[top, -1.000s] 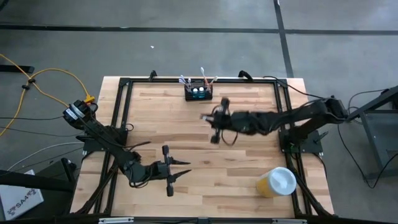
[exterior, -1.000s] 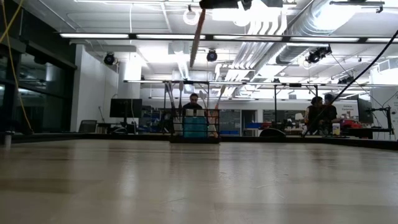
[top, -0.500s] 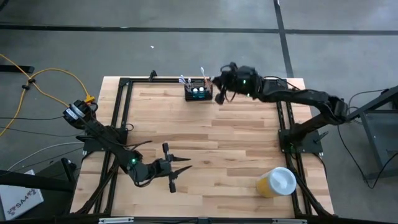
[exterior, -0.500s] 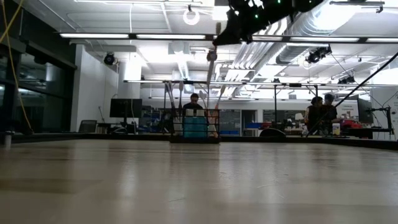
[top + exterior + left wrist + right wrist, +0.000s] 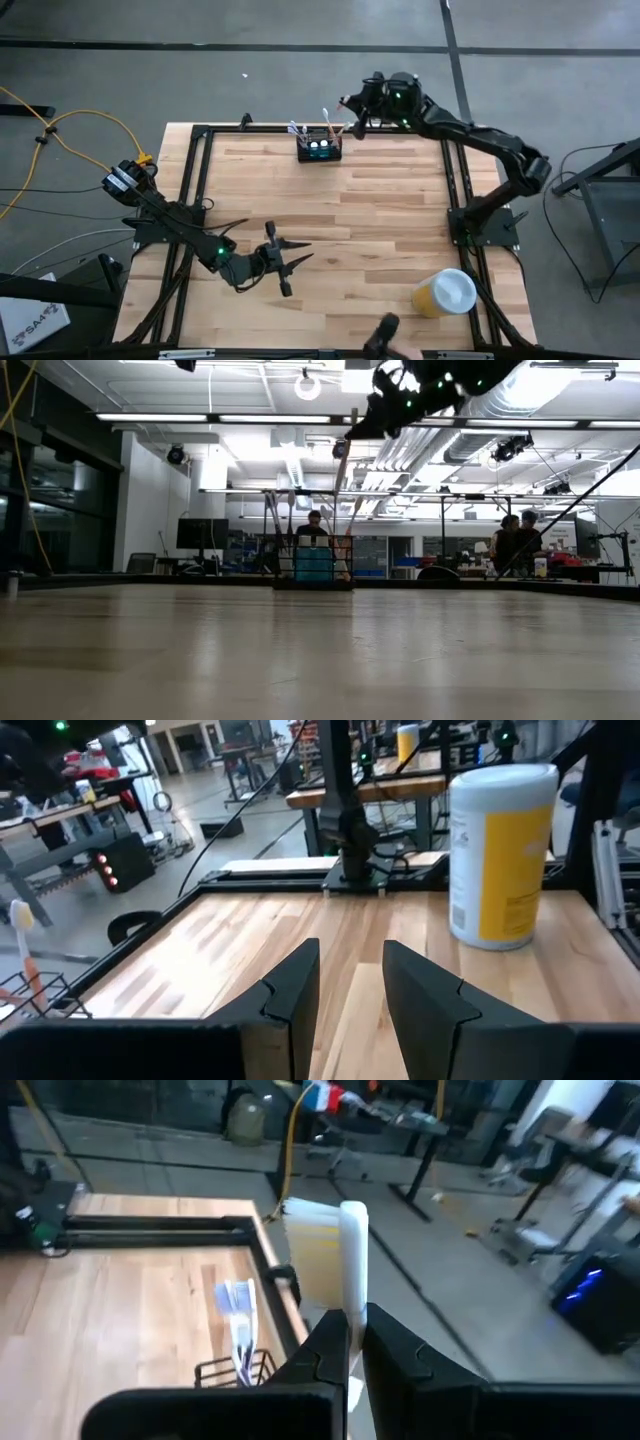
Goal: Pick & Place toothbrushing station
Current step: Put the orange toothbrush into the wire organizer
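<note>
- One toothbrush [image 5: 352, 1245] is pinched in the right gripper [image 5: 352, 108], raised just beside the caddy [image 5: 319, 147] at the table's [image 5: 400, 240] far edge.
- The left gripper [image 5: 285, 266] is held open near the front.

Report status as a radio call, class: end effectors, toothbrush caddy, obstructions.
Right end effector shut on a toothbrush, raised just right of the caddy. Left end effector open, idle at near left. Caddy at far edge, brushes in it. Yellow canister near right, clear of path.

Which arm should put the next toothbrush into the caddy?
Right. Its gripper holds a toothbrush beside the black caddy; the left gripper sits empty mid-table.
</note>
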Robot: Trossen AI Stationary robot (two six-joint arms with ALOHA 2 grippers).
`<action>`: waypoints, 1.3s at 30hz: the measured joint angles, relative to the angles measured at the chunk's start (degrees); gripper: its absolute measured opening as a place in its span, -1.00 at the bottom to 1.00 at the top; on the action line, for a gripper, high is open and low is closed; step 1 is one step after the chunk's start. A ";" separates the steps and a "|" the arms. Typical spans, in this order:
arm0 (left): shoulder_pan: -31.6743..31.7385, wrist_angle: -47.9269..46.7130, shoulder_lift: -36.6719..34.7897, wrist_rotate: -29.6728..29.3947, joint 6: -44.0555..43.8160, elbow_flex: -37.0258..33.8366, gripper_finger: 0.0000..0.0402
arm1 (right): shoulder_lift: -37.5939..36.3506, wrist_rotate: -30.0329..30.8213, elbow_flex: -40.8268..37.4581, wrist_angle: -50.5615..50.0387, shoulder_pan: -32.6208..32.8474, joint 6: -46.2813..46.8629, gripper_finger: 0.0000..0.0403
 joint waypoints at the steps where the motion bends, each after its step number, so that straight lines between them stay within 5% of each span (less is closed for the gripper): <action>1: 0.18 -0.35 0.00 0.01 -0.14 0.00 -0.46 | 1.16 -1.83 0.48 -0.03 -0.96 0.20 -0.97; 18: 0.14 -2.82 0.00 0.61 -1.35 0.00 -0.46 | 5.93 -25.26 1.80 -0.42 -14.67 4.68 -0.97; 39: 0.14 -2.83 0.00 1.28 -1.09 0.00 -0.46 | 14.26 -28.06 1.78 0.33 -14.11 5.09 -0.97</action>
